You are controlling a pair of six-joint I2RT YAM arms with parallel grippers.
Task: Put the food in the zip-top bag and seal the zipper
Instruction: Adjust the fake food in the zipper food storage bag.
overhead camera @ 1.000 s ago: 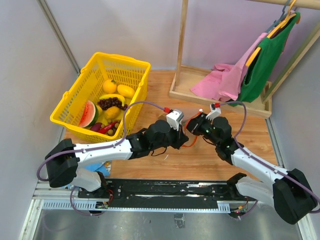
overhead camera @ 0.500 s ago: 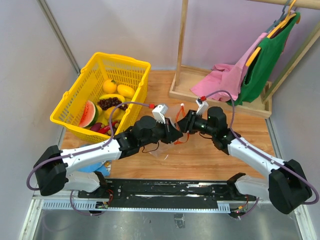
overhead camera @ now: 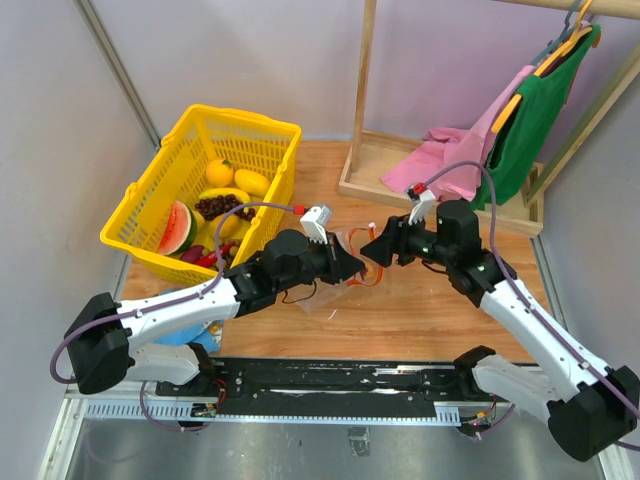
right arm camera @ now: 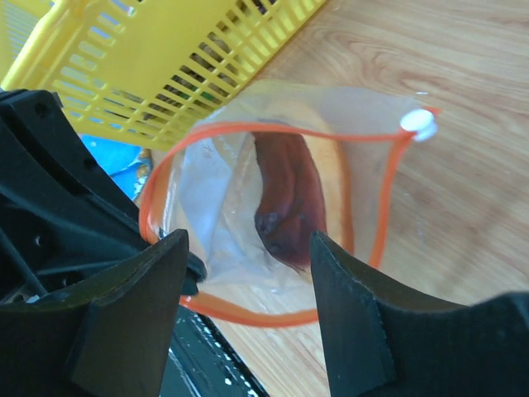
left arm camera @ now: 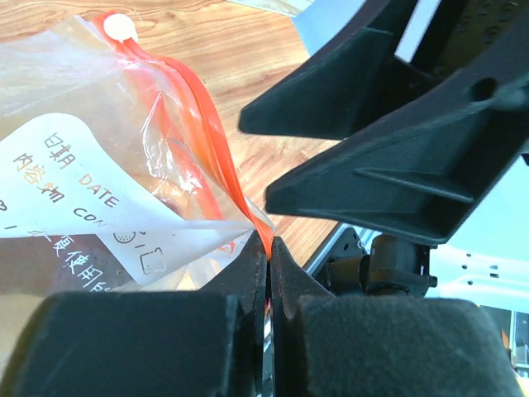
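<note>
Left hand (overhead camera: 350, 268) reaches out from beside the yellow plastic basket (overhead camera: 245, 118) at the far left. Most of the toy food waits there: the red-green watermelon wedge (overhead camera: 177, 228), the yellow banana (overhead camera: 225, 195) and a round orange fruit (overhead camera: 219, 172). The jaws of this hand are shut tight on the thin red zipper strip (right arm camera: 248, 128), at one corner of the clear crinkly zip-top bag (right arm camera: 207, 198). I judge that it holds this corner lifted so that the mouth is pulled into an open loop and does not collapse flat on the wooden worktop (overhead camera: 420, 310). The small white slider (right arm camera: 417, 122) sits at the far end of the strip, so the zipper is undone. Inside the bag lies one dark red toy piece (right arm camera: 285, 198). To the right, the right hand (overhead camera: 370, 248) hangs just above the mouth with its jaws apart and nothing between them, placed so that anything it lets go would fall inside. The task looks to be at an early stage: much food is in the basket, and the sealing is not yet done.
</note>
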